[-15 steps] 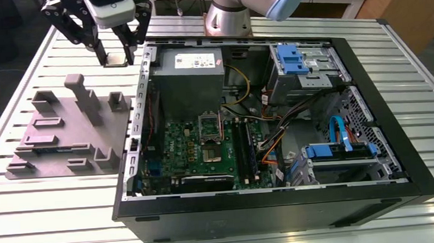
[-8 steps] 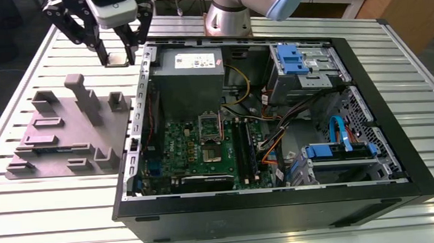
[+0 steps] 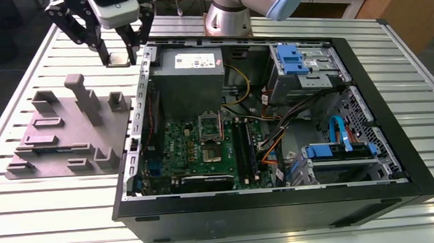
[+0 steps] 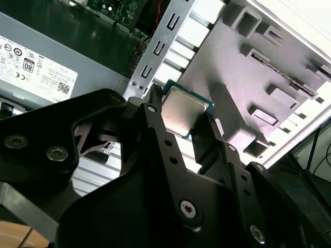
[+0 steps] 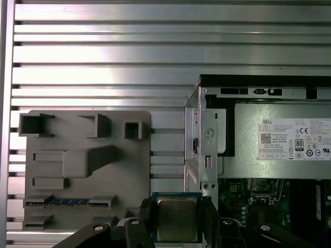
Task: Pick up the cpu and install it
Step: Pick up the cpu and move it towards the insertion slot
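Exterior view: black gripper [image 3: 118, 60] over the slatted metal table [image 3: 44, 219], beside the far corner of the open computer case [image 3: 281, 207] on the exterior view's left. Fingers closed narrow on the cpu [image 5: 177, 219], gripped by two opposite edges, silver top showing in both wrist views. Cpu held off the grey holder block [image 3: 69, 135], between it and the case wall. Block: one memory stick [image 5: 67, 202] seated in a slot. Case contents: grey power supply [image 3: 188, 73], green motherboard [image 3: 203, 150].

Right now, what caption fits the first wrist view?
Gripper holds the cpu above the slatted table, beside the open case and grey fixture.
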`<state>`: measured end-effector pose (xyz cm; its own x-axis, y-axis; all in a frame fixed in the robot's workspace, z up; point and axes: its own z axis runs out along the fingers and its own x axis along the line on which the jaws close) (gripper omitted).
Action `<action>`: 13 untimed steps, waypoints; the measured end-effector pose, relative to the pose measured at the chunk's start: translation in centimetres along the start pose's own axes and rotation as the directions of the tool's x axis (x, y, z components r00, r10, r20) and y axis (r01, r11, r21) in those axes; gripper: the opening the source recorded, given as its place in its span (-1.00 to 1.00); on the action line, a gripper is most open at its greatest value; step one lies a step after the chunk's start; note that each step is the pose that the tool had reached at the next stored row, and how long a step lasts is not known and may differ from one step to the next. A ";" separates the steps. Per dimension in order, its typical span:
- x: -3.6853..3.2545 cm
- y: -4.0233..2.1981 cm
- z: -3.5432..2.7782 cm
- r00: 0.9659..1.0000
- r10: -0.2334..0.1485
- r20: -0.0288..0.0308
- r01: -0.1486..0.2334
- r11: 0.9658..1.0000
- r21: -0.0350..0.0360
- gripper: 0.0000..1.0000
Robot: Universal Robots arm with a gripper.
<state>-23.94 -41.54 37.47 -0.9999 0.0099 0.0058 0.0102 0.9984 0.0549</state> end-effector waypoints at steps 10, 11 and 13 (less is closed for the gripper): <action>-0.29 0.00 0.00 1.000 0.000 0.000 0.000 1.000 0.000 -0.06; -0.34 0.00 -0.01 1.000 0.000 0.000 0.000 1.000 0.000 -0.06; -0.45 0.01 0.00 1.000 0.000 0.000 0.000 1.000 0.000 -0.06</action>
<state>-23.49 -41.54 37.47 -0.9999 0.0100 0.0058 0.0103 0.9984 0.0548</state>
